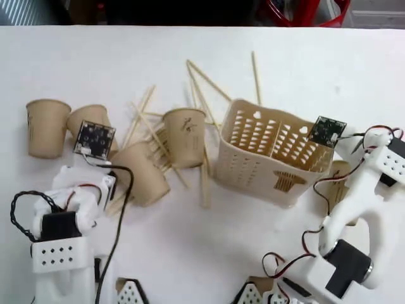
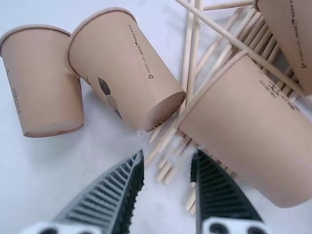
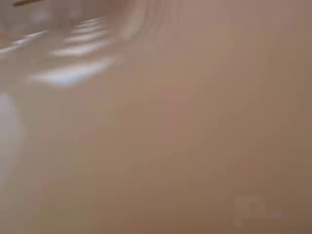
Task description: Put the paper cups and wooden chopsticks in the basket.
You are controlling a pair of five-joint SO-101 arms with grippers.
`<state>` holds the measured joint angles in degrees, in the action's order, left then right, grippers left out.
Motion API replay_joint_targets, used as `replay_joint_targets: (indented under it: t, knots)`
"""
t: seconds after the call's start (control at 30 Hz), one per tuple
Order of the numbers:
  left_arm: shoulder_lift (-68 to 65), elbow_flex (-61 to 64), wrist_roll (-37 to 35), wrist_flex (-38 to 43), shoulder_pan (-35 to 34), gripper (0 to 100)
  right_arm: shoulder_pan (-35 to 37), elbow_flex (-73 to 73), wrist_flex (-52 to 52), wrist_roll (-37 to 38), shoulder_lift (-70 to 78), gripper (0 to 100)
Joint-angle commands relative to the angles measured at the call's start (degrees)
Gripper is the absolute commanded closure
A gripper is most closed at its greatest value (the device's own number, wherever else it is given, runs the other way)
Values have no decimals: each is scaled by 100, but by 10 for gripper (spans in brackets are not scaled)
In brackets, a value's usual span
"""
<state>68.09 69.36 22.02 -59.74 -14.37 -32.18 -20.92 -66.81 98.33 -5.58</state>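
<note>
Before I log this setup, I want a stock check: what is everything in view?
Brown paper cups: four clear, tan, left of the basket; a tan shape by its right end may be another.
Thin wooden chopsticks: many, pale, scattered among the cups.
Perforated plastic basket: one, cream, right of centre.
Flat white table: one, white, beneath everything.
Left arm's fingers: two, dark grey, open, above chopsticks.
Right arm: one, white, beside the basket.

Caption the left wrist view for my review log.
Left gripper open over loose chopsticks among brown paper cups.
</note>
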Motion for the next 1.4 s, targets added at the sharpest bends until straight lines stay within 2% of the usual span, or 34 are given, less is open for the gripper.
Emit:
replay_joint_targets:
  t: [0.0,0.17,0.4,0.67,0.87,1.0,1.1,1.23,1.37]
  knots:
    - [101,-53,26,114,-22,827,-92,53,84,246,286,769]
    - [101,-53,26,114,-22,828,-154,62,101,281,514,898]
    - [101,-53,26,114,-22,828,-154,255,75,202,497,982]
    - [101,-53,26,114,-22,828,-629,1855,-84,-862,497,981]
    - [101,-53,26,123,-22,828,-804,2840,-708,-1187,497,981]
    - [101,-53,26,123,-22,828,-840,3288,-796,-1732,497,979]
    - [101,-53,26,123,-22,828,-892,3305,-1305,-1785,549,945]
    - [101,-53,26,123,22,828,-848,3042,-2396,-1327,611,847]
    - [101,-53,26,114,75,828,-848,2813,-2378,-1336,866,787]
